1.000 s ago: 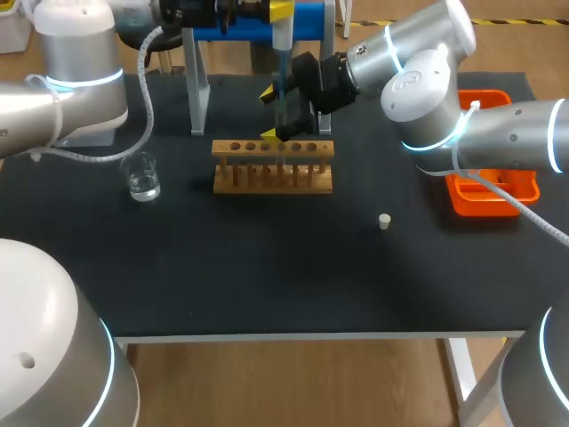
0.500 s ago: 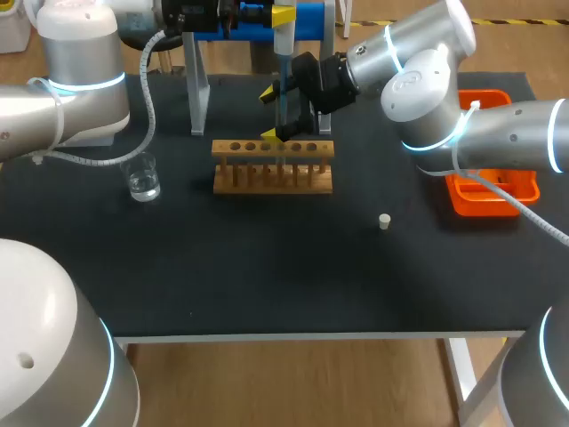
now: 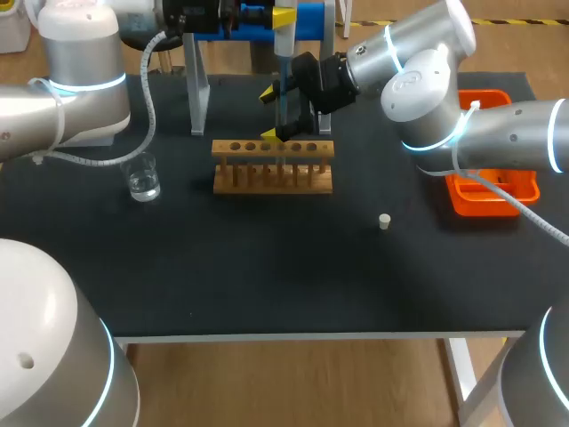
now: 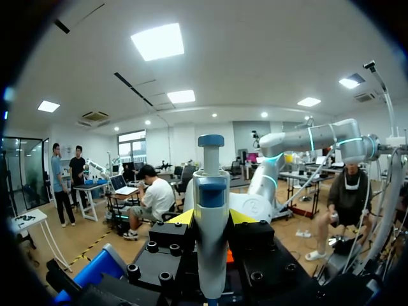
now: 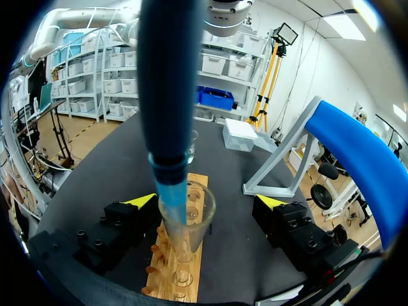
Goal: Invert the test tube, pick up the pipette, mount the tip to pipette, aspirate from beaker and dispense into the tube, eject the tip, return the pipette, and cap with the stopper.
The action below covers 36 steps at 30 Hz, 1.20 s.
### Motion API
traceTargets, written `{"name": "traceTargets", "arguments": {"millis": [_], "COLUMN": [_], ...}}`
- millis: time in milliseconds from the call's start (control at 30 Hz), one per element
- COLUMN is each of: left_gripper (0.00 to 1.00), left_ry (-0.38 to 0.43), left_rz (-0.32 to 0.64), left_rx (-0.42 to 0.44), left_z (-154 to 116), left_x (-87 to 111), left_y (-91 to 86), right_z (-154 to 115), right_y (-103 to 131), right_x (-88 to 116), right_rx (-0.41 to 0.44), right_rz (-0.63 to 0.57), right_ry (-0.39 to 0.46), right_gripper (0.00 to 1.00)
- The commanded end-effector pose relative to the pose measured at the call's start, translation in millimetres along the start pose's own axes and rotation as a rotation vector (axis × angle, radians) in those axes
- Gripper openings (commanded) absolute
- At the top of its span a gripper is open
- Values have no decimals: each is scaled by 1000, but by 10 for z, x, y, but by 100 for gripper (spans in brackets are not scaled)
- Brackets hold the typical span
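My left gripper (image 3: pixel 283 15) is shut on the white and blue pipette (image 4: pixel 211 242) and holds it upright above the wooden rack (image 3: pixel 272 167). The pipette's light blue tip (image 5: pixel 173 194) reaches into the mouth of the clear test tube (image 5: pixel 189 231), which stands upright in the rack (image 5: pixel 180 275). My right gripper (image 5: pixel 207 201) is open, one finger on each side of the tube, neither touching it. In the head view the right gripper (image 3: pixel 272 114) sits just behind the rack. The beaker (image 3: pixel 142 177) with water stands left of the rack. The small white stopper (image 3: pixel 384 221) lies to the rack's right.
A blue pipette stand on grey legs (image 3: pixel 197 84) rises behind the rack. An orange tray (image 3: pixel 490 197) sits at the right edge under my right arm. A white box (image 5: pixel 240 135) stands beyond the rack near the stand's leg.
The left arm shifted slightly and the pipette came down a little toward the tube a second ago; since then nothing moves. The right gripper stays open around the tube.
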<state>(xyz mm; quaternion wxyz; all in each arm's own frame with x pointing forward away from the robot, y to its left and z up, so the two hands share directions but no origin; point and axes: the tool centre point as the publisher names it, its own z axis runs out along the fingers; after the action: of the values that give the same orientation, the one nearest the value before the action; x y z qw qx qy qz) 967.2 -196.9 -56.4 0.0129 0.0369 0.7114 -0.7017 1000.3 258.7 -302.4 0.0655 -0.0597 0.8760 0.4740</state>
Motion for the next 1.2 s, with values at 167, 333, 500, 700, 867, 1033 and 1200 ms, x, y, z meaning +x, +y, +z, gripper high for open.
{"name": "traceTargets", "arguments": {"millis": [167, 333, 500, 700, 867, 1033, 1200], "left_gripper": [0, 0, 0, 0, 0, 0, 0], "left_ry": [-7, -5, -3, -3, -1, 4, 9], "left_rz": [6, 12, 13, 13, 13, 15, 15], "left_rx": [-2, -2, -7, -10, -11, -8, -4], "left_z": [-7, -7, -2, 2, 6, 11, 21], "left_x": [6, 7, 9, 13, 15, 15, 19], "left_y": [-9, -10, -10, -4, 4, 15, 41], "right_z": [-37, -58, -68, -73, -74, -74, -74], "right_y": [-25, -36, -39, -38, -36, -36, -36], "right_x": [5, 17, 28, 30, 30, 30, 30], "right_rx": [-1, -7, -9, -10, -4, -4, -4], "right_rz": [13, 28, 38, 38, 35, 35, 35], "right_ry": [1, 0, 1, -2, -3, -3, -3], "right_gripper": [100, 100, 100, 100, 100, 100, 100]}}
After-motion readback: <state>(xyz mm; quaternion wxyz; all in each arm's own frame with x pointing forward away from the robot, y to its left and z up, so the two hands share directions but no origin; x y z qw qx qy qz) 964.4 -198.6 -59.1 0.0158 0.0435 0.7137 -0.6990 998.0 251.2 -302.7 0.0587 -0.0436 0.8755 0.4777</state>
